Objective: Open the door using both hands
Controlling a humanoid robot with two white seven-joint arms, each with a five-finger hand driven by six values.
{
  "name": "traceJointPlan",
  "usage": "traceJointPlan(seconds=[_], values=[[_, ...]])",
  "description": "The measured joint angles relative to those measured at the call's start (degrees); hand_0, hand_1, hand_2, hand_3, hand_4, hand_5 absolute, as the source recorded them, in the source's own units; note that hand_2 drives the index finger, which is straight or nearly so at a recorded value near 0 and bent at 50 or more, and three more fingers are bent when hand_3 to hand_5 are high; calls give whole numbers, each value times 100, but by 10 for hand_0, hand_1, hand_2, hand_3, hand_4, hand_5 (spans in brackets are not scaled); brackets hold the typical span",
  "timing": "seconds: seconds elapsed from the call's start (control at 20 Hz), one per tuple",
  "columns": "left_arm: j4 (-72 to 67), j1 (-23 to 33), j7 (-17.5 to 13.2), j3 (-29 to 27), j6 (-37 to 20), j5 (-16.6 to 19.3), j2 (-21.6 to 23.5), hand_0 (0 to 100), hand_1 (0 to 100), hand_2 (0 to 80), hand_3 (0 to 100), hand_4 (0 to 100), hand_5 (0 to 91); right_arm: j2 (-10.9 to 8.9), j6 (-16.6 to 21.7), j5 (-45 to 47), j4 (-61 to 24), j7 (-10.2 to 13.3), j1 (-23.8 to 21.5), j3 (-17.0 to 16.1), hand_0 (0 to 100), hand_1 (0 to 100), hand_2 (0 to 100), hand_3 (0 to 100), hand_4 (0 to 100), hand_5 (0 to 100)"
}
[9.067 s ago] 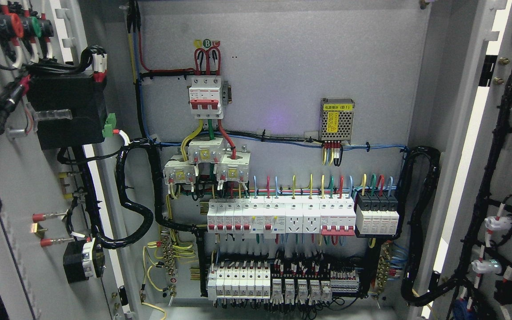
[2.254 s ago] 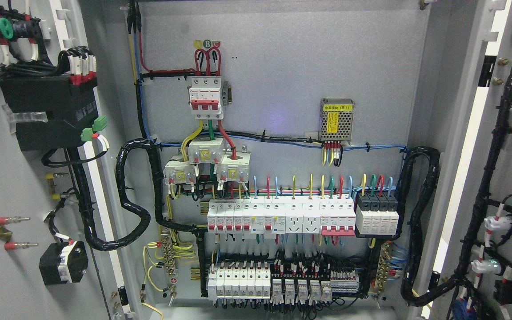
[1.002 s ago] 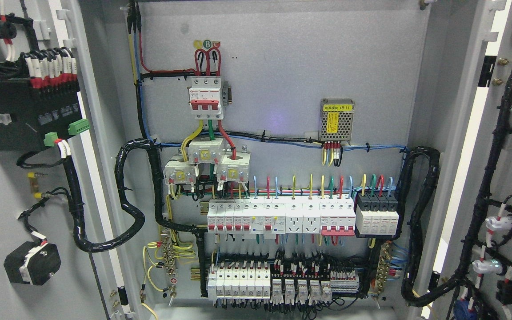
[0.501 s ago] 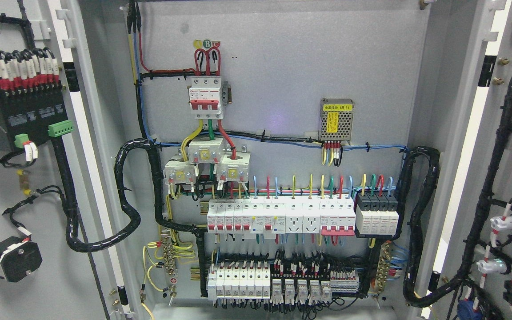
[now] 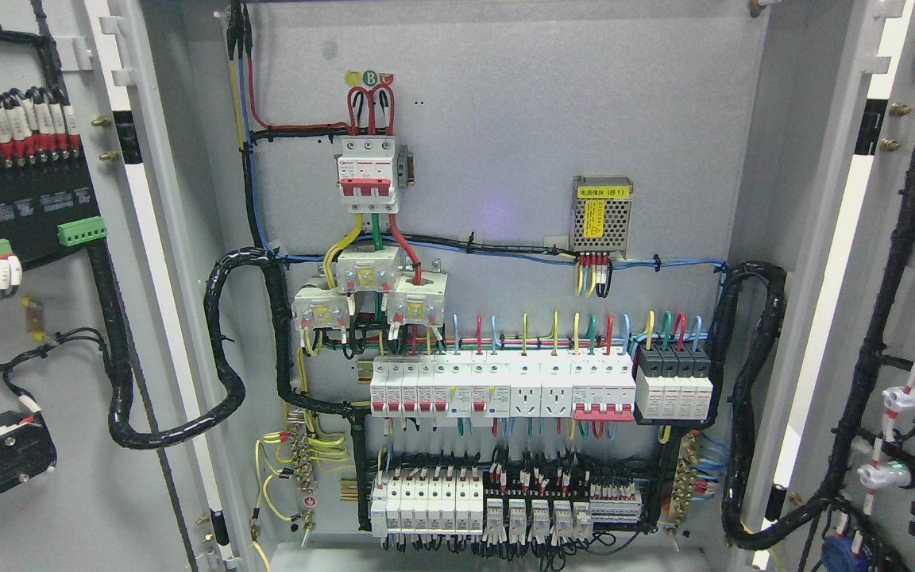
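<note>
Both doors of the electrical cabinet stand open, and the inside is in full view: the left door [image 5: 36, 357] fills the left edge of the picture and the right door [image 5: 910, 318] the right edge, each showing its inner face. No robot hand is in view, so I cannot tell if the fingers are spread or closed. The doors look like painted sheet metal, stiff and quite heavy, because they carry parts: a black module [image 5: 25, 202] with red-capped wires on the left one, and a black cable harness [image 5: 886, 302] with white connectors on the right one. I judge the smooth surface to be slippery, so the safe place to hold is the free outer edge, away from the wires, which are easy to damage. Compared with half a second earlier, the left door has swung further outward; its module and the small black block [image 5: 5, 461] sit more to the left. The right door has opened a little more too.
</note>
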State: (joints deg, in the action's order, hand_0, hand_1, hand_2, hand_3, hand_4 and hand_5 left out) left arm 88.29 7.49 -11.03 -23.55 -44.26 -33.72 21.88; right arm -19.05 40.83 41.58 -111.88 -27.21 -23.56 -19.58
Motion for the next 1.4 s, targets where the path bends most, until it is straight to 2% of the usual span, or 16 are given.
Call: traceJointPlan(seconds=[0.35, 0.65, 1.4], values=[[-1002, -788, -37, -29, -3, 37, 194, 0, 0, 0, 0, 0, 0, 33, 0, 97, 50, -7, -102, -198, 385, 0, 0, 0, 0, 0], [-1642, -1208, -51, -21, -2, 101, 290, 0, 0, 0, 0, 0, 0, 63, -1, 165, 140, -7, -133, -310, 384, 0, 0, 0, 0, 0], [-2286, -1463, -60, 16, -4, 204, 385, 0, 0, 0, 0, 0, 0, 122, 0, 443, 365, -7, -159, -580, 384, 0, 0, 0, 0, 0]])
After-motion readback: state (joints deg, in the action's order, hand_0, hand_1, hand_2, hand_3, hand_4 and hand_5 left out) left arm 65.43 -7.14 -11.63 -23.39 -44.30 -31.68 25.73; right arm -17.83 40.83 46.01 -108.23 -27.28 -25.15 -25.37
